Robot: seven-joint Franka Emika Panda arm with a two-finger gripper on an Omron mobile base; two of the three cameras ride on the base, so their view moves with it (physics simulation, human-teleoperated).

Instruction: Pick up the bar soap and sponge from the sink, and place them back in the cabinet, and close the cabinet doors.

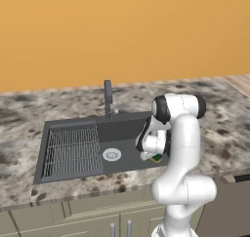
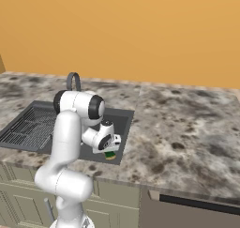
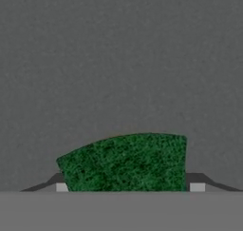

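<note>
The sponge [image 3: 126, 163] shows its dark green face between my two finger tips, which press against its left and right sides. My gripper [image 3: 129, 185] is shut on the sponge, low in the right end of the sink [image 1: 127, 128]. Under the white hand, a bit of green and yellow sponge [image 1: 156, 158] peeks out. From the other side the sponge [image 2: 110, 155] sits near the front right corner of the sink [image 2: 119, 121]. The bar soap and the cabinet are out of view.
The dark faucet [image 1: 108, 99] stands behind the basin. The ribbed draining rack [image 1: 72, 150] fills the sink's left half, and the round silver drain [image 1: 112, 154] lies beside it. Marbled counter [image 2: 183, 128] stretches to the right. Short doors with paired steel handles [image 1: 119, 226] are below.
</note>
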